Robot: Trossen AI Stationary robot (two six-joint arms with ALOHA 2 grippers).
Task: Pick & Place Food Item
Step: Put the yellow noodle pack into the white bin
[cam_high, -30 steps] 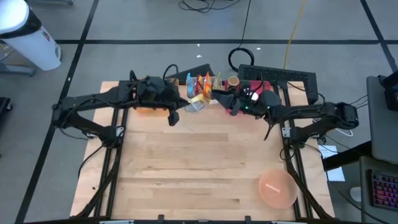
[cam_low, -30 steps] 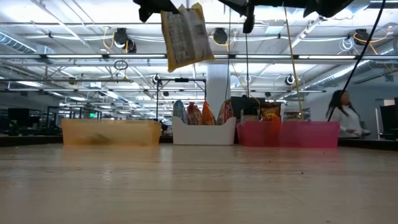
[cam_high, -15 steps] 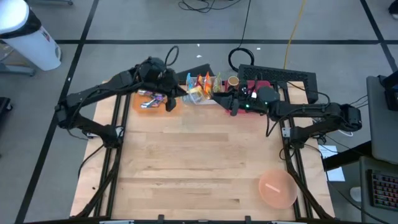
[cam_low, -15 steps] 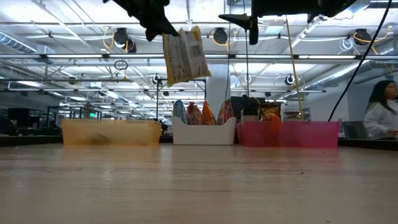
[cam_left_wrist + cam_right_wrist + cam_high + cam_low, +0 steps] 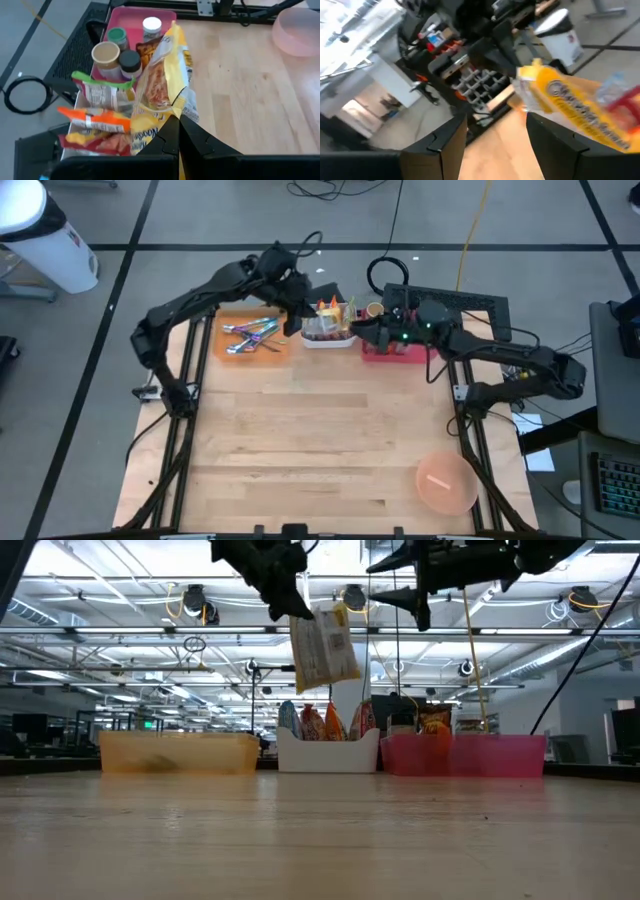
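A yellow noodle packet (image 5: pixel 322 650) hangs from my left gripper (image 5: pixel 285 598), which is shut on it high above the table's far edge, over the white bin (image 5: pixel 326 340) of snack packets. In the left wrist view the packet (image 5: pixel 167 75) hangs over the white bin (image 5: pixel 80 105) and beside the pink bin (image 5: pixel 135 15). My right gripper (image 5: pixel 360 332) is open and empty, in the air over the pink bin (image 5: pixel 395 350), close to the right of the packet (image 5: pixel 575 107). My left gripper pinches the packet's upper edge (image 5: pixel 178 111) between its two shut fingers, coming from above. The packet hangs below the fingers, slightly tilted, lifted clear of the bins and the table (image 5: pixel 310 625).
An orange bin (image 5: pixel 245 340) with several colourful items stands left of the white bin. The pink bin holds jars (image 5: pixel 120 50). A pink bowl (image 5: pixel 445 485) sits near the table's front right corner. The wooden table top (image 5: pixel 320 440) lies between.
My left gripper has carried the packet toward the table's far edge and to the right, from beside the orange bin to above the white bin; the packet has stayed hanging clear. My right gripper has shifted a little toward the far edge, still open.
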